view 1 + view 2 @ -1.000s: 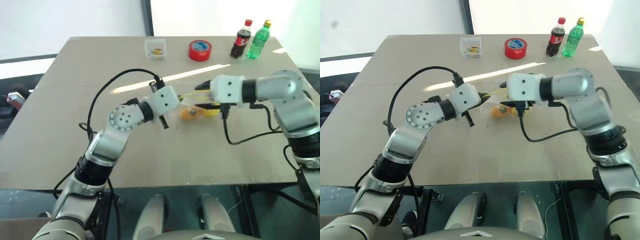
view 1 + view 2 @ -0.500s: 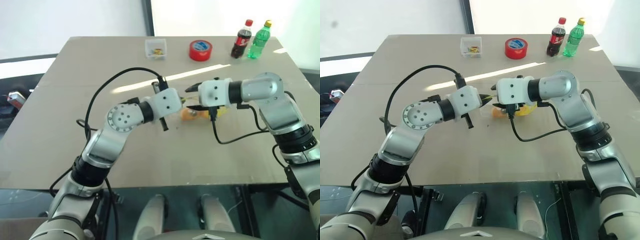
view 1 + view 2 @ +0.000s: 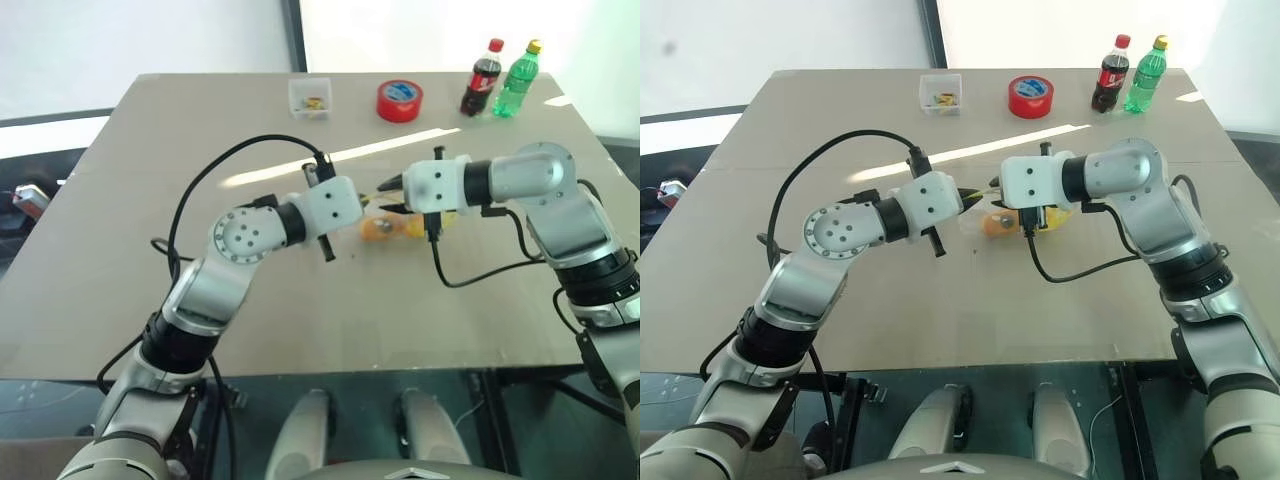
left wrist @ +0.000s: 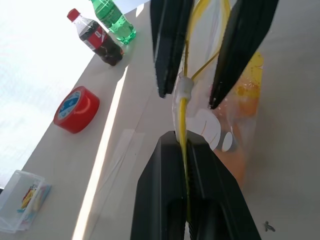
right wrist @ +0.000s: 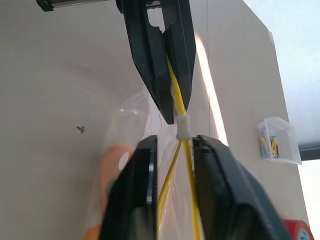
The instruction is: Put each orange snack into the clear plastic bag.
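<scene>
1. Pale walls and a bright window stood behind the broad tan rectangular surface [image 3: 120, 250], which carried the bag, box, tape and bottles.
2. At the surface's middle the robot's left gripper [image 4: 184, 142] was clamped tight on the yellow seal strip [image 4: 181, 115] of the crinkly transparent plastic zip bag [image 4: 240, 100], its two black fingers pressed together with the strip between them.
3. The robot's right gripper [image 5: 175, 142] had its black fingers [image 5: 141, 165] narrowly apart, standing on either side of the same yellow strip near the white slider [image 5: 183, 127]; whether they pinched it cannot be told.
4. Both grippers met tip to tip over the bag's mouth, the left arm reaching in from the left and the right arm from the right, each pointing slightly downward.
5. Inside the bag, which hung from the grippers down to the surface, lay a glossy orange-brown oval wrapped snack [image 3: 378, 229], with yellow print showing beside it.
6. Along the far edge of the surface stood a small clear square plastic box [image 3: 310, 98] with yellow bits inside, a red roll of tape [image 3: 400, 101], a dark cola bottle with a red cap [image 3: 481, 79] and a green bottle with a yellow cap [image 3: 517, 80], the two bottles just beside each other.
</scene>
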`<action>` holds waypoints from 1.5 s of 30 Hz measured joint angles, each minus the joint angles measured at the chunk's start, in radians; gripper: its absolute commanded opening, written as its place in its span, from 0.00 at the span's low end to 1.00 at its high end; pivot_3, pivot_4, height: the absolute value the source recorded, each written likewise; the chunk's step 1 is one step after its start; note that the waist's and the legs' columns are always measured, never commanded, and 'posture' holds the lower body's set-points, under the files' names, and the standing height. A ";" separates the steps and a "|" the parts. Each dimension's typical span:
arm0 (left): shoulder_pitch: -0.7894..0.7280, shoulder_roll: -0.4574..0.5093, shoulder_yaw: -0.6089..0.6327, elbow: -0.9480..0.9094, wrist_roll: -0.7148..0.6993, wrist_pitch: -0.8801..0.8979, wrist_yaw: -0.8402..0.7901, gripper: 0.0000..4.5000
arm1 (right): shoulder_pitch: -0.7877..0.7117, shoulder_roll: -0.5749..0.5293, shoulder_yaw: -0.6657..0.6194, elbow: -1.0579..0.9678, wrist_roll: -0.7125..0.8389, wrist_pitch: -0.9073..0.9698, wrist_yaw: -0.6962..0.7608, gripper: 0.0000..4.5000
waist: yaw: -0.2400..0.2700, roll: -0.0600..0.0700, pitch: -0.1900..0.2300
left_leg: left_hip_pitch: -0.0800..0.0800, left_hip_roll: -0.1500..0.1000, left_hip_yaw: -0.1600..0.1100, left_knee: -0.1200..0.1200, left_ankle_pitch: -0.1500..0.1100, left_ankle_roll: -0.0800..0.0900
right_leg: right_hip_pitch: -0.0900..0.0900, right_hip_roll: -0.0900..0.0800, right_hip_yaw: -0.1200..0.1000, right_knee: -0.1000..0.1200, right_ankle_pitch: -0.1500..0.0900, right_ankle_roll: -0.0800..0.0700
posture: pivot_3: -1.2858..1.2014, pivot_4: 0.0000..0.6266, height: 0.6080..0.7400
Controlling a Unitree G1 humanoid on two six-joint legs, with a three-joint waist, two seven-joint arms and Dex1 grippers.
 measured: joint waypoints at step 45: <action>0.013 0.000 -0.001 0.000 -0.002 -0.006 0.001 0.00 | 0.078 -0.193 -0.068 0.006 0.027 0.005 -0.023 0.01 | 0.002 0.000 0.000 | 0.000 0.000 0.001 0.000 0.000 0.000 | 0.000 0.000 0.000 0.000 0.000 0.000 | 0.52 0.24 1.00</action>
